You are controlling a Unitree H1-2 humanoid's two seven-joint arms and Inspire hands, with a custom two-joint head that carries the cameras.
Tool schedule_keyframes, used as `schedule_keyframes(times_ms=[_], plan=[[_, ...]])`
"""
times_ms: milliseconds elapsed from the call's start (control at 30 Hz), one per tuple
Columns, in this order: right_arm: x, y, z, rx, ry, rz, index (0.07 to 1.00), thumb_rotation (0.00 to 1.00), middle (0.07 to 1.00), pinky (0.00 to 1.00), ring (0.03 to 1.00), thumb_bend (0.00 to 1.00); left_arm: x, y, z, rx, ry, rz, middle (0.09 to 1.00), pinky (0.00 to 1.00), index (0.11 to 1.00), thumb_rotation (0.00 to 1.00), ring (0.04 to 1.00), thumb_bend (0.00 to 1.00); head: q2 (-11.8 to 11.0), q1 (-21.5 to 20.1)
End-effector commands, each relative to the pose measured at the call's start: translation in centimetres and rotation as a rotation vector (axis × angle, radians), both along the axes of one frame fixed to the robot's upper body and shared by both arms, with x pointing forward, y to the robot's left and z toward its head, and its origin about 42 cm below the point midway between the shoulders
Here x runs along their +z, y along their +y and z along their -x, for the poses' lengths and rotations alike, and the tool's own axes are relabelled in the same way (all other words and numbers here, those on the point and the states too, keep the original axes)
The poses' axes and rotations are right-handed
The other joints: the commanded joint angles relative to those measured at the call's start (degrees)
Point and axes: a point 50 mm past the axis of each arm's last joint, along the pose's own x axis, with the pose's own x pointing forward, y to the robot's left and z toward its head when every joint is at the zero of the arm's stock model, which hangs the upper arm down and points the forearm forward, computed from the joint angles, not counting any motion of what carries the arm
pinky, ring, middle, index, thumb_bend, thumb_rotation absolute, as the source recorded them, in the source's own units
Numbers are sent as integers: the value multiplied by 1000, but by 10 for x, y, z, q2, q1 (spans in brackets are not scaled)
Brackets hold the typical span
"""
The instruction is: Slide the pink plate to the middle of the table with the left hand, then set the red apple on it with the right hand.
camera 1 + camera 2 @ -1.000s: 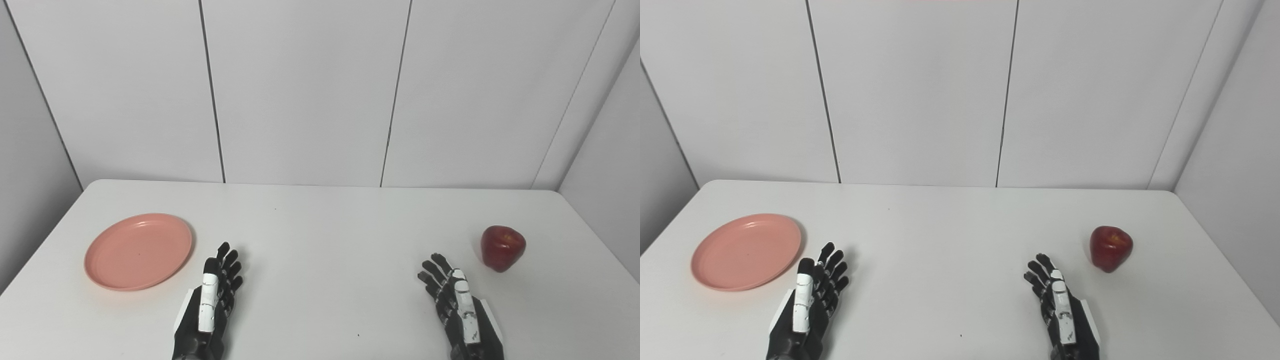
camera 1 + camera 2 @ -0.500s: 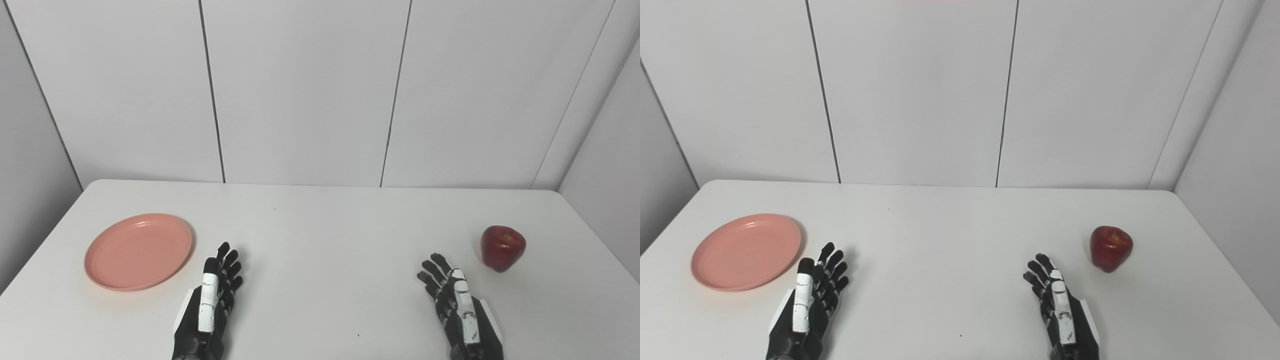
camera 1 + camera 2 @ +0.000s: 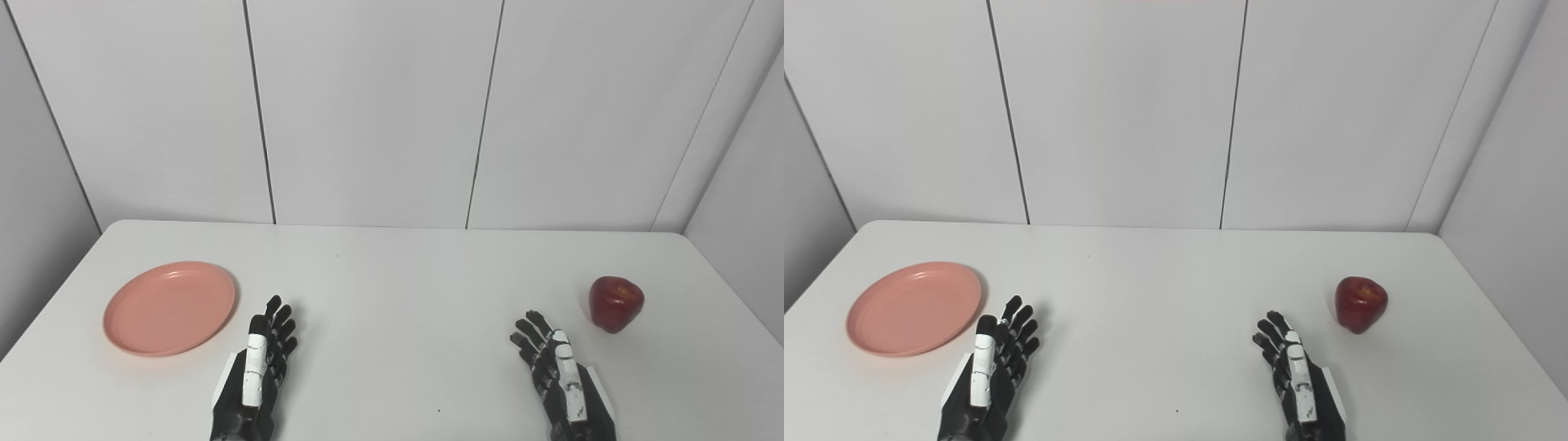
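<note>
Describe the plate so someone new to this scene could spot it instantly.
Start at the white table and look to its left side. The plate lies flat there, empty, just left of the left hand. It is the only pink, flat, round thing; the one other loose thing is a red apple far to the right.

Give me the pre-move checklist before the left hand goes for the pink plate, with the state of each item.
1. Left hand free and open, holding nothing: ok.
2. Pink plate flat on the table, nothing on it: ok.
3. Left hand beside the plate, not yet touching it: ok.
4. Slide path from the plate to the middle of the table free of things: ok.
5. Right hand open, apart from the red apple: ok.
6. Apple resting at the right side, out of the plate's path: ok.
</note>
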Motion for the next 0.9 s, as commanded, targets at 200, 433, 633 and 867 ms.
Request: schedule_keyframes(times_ms=[200, 433, 633, 867], plan=[[3, 2, -2, 11, -23, -10, 909, 1000, 906, 991, 901, 622, -11, 9, 26, 20, 42, -5, 1000, 1000, 1000, 1000, 1000, 838, 0, 0], [4, 2, -2, 10, -26, -4, 910, 1000, 906, 988, 897, 622, -11, 9, 26, 16, 43, -5, 1000, 1000, 1000, 1000, 1000, 845, 1, 1], [5, 2, -2, 22, -40, 5, 913, 1000, 913, 990, 905, 619, -12, 9, 26, 19, 44, -2, 1000, 1000, 1000, 1000, 1000, 845, 2, 1], [2, 0, -7, 42, -57, 29, 922, 1000, 924, 999, 923, 628, -14, 8, 23, 19, 49, -6, 1000, 1000, 1000, 1000, 1000, 853, -7, 1]])
